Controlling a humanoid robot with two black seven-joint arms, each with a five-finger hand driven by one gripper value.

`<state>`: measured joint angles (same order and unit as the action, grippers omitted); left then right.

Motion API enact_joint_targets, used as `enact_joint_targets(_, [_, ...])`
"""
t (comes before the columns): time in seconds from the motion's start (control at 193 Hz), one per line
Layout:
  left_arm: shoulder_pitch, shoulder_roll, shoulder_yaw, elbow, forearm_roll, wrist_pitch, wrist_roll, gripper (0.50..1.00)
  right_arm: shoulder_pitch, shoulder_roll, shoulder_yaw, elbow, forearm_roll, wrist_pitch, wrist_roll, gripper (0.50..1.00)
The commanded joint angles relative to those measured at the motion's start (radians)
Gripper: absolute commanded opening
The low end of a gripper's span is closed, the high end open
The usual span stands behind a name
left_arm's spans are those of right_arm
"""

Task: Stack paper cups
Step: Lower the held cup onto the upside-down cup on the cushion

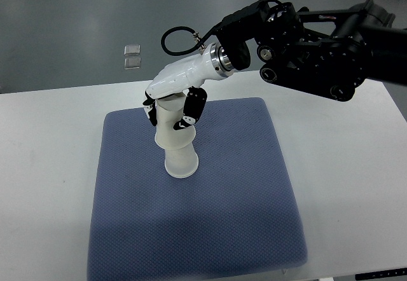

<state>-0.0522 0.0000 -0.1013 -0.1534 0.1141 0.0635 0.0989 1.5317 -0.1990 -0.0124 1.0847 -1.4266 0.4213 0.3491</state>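
A steep overhead view shows a white table with a square blue-grey mat laid on it. Grey floor lies beyond the table's far edge, where two small pale squares rest on the ground.

The right arm, black and bulky, reaches in from the upper right edge. It ends in a white right hand with black finger joints. The hand's fingers are curled around the upper part of a stack of paper cups, clamped on it from above. The left arm is out of sight.

The cups are white and stand upside down, rims toward the mat, near the middle of the mat's far half. The lower cup sits with its wide rim on the mat. The upper cup is slipped over it but leans toward the left, so the stack looks bent at the join rather than straight.

The stacking seems almost done, with the upper cup not yet seated squarely. The main risk is that tilt: pressing down while it is crooked could crumple the thin paper wall or jam the cups askew. Letting go now might let the top cup spring sideways and topple the stack. A tight squeeze could also dent the cup, and lifting the hand away might drag both cups along.
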Motion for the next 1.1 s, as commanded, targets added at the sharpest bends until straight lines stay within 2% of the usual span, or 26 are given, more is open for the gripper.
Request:
enact_joint_targets(0.0, [0.0, 0.0, 0.0, 0.0, -0.001, 0.001, 0.001, 1.0, -0.007, 0.003, 0.002, 0.0, 0.0, -0.015, 0.001, 0.599])
enact_joint_targets(0.393, [0.0, 0.0, 0.0, 0.0, -0.001, -0.001, -0.002, 1.0, -0.033, 0.023, 0.015, -0.008, 0.0, -0.036, 0.001, 0.599])
enact_joint_targets(0.538, [0.0, 0.0, 0.0, 0.0, -0.001, -0.001, -0.002, 1.0, -0.036, 0.023, 0.017, -0.019, 0.0, -0.05, 0.001, 0.619])
enact_joint_targets(1.097, [0.0, 0.0, 0.0, 0.0, 0.001, -0.001, 0.001, 1.0, -0.038, 0.004, 0.012, -0.022, 0.0, -0.041, 0.007, 0.619])
